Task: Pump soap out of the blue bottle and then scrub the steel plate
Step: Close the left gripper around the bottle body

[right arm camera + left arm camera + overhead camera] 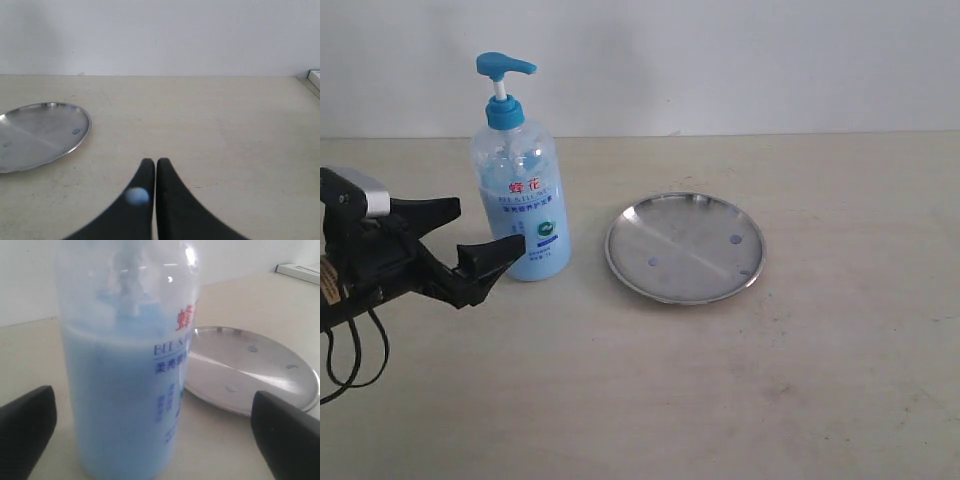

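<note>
The blue bottle [518, 210] stands upright on the table, its blue pump head [505, 68] turned toward the right. Pale blue soap [115, 405] fills most of it. To its right lies the steel plate [685, 247], flat, with a few dark spots. My left gripper [488, 226] is open at the bottle's lower left, the near fingertip close to the bottle's base. In the left wrist view the bottle [125, 380] stands between the spread fingers [25, 415], apart from both, with the plate [250, 367] behind. My right gripper [156, 162] is shut and empty, the plate [40, 132] off to one side; a pale-blue dab [136, 196] sits on one finger.
A tan tabletop [770, 380] runs back to a white wall [740, 60]. A white flat object [315, 77] lies at the table's far edge, also seen as the white object [300, 272] beyond the plate. The right arm is outside the exterior view.
</note>
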Available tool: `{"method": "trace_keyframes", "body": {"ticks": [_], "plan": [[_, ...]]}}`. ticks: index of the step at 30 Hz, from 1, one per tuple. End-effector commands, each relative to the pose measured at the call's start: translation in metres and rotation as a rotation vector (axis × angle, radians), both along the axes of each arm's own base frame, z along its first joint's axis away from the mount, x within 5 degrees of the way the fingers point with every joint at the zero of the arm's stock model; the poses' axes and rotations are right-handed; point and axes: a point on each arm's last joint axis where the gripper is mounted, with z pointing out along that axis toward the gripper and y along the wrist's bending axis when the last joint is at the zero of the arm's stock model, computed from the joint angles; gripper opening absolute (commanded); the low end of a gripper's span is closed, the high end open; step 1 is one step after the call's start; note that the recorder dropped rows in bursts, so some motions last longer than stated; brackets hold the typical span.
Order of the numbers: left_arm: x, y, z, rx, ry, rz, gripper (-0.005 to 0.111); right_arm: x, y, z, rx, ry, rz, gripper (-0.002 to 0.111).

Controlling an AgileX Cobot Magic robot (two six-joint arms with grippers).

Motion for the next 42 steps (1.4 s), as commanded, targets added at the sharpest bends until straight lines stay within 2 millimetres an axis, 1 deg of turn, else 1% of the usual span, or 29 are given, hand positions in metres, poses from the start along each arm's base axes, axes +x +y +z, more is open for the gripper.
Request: {"method": "trace_keyframes", "body": {"ticks": [1, 9, 14, 17, 23, 27, 30, 32, 39, 41, 42], "plan": [[0.013, -0.003, -0.003, -0.020, -0.013, -0.015, 0.109, 0.000, 0.000, 0.000, -0.009, -0.005, -0.005, 0.000], [0.038, -0.005, -0.002, -0.024, -0.068, -0.011, 0.109, 0.000, 0.000, 0.000, -0.009, -0.005, -0.005, 0.000], [0.056, -0.014, -0.014, -0.026, -0.076, -0.033, 0.109, 0.000, 0.000, 0.000, -0.009, -0.005, -0.005, 0.000], [0.062, -0.021, -0.021, -0.026, -0.073, -0.051, 0.109, 0.000, 0.000, 0.000, -0.009, -0.005, -0.005, 0.000], [0.069, -0.035, -0.031, -0.044, -0.064, -0.021, 0.109, 0.000, 0.000, 0.000, -0.009, -0.005, -0.005, 0.000], [0.074, -0.040, -0.038, -0.067, -0.053, 0.085, 0.109, 0.000, 0.000, 0.000, -0.010, -0.008, -0.005, 0.000], [0.077, -0.042, -0.037, -0.086, -0.051, 0.167, 0.109, 0.000, 0.000, 0.003, -0.013, -0.042, -0.003, 0.000], [0.077, -0.044, -0.037, -0.094, -0.049, 0.188, 0.109, 0.000, 0.000, 0.004, -0.014, -0.049, -0.003, 0.000], [0.076, -0.045, -0.037, -0.097, -0.047, 0.182, 0.109, 0.000, 0.000, 0.004, -0.014, -0.051, -0.003, 0.000], [0.076, -0.045, -0.037, -0.097, -0.047, 0.182, 0.106, 0.000, 0.000, 0.004, -0.014, -0.051, -0.003, 0.000], [0.076, -0.045, -0.037, -0.097, -0.047, 0.182, 0.103, 0.000, 0.000, 0.004, -0.014, -0.051, -0.003, 0.000]]}}
